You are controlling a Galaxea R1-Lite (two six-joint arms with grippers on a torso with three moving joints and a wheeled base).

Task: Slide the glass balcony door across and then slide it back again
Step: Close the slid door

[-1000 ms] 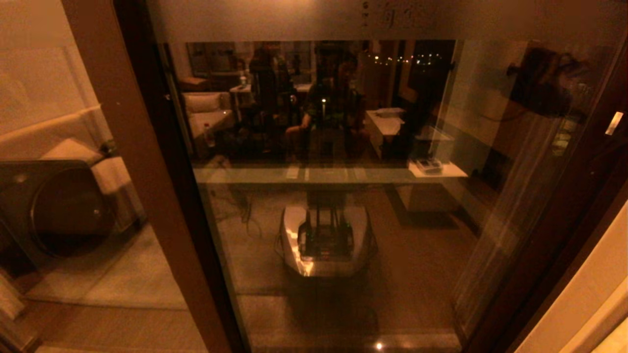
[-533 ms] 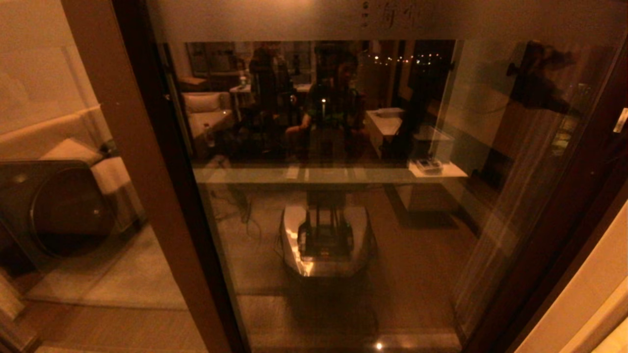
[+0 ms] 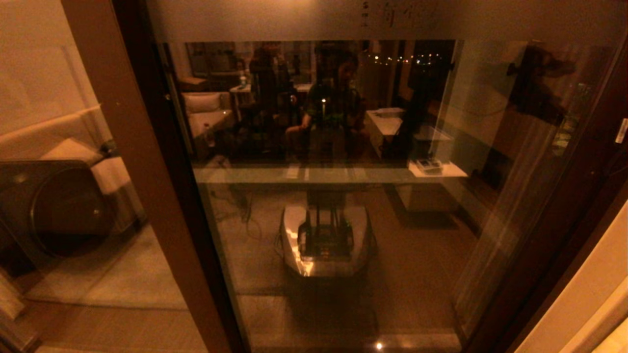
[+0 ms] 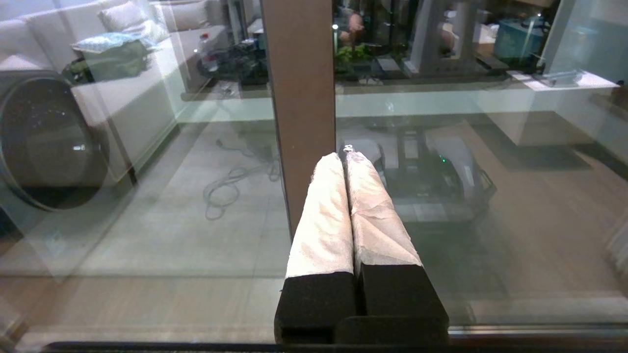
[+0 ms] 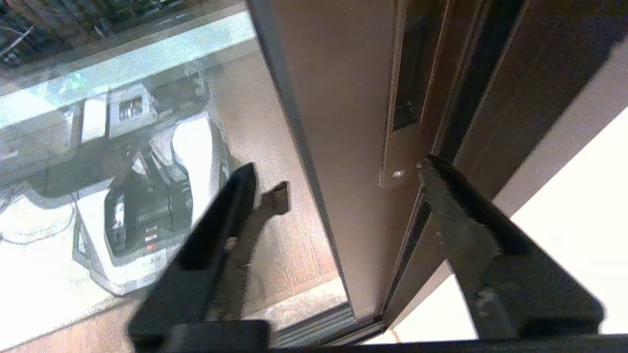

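Note:
The glass balcony door (image 3: 343, 220) fills the head view, its frosted band (image 3: 294, 19) with characters along the top. Neither arm shows there directly; only a dark reflection of one (image 3: 539, 83) lies on the glass. In the right wrist view my right gripper (image 5: 336, 169) is open in front of the door's brown stile (image 5: 338, 98). One finger (image 5: 216, 230) is over the glass. The other (image 5: 466, 220) is at the stile's edge, just below the recessed handle slot (image 5: 409, 68) and its screw (image 5: 397, 173). My left gripper (image 4: 343, 156), wrapped in white, is shut on nothing and points at the other brown stile (image 4: 299, 73).
Left of the door, a fixed glass pane (image 3: 73, 122) has a round-fronted washing machine (image 3: 59, 211) behind it. A dark jamb (image 5: 515, 73) and pale wall (image 3: 588, 304) border the door on the right. The floor track (image 5: 314, 323) runs below. The robot's base (image 3: 324, 240) is mirrored in the glass.
The arm's reflection at the upper right of the glass has changed shape, and a small bright mark at the right edge drifted further right. The door's stiles stay in place.

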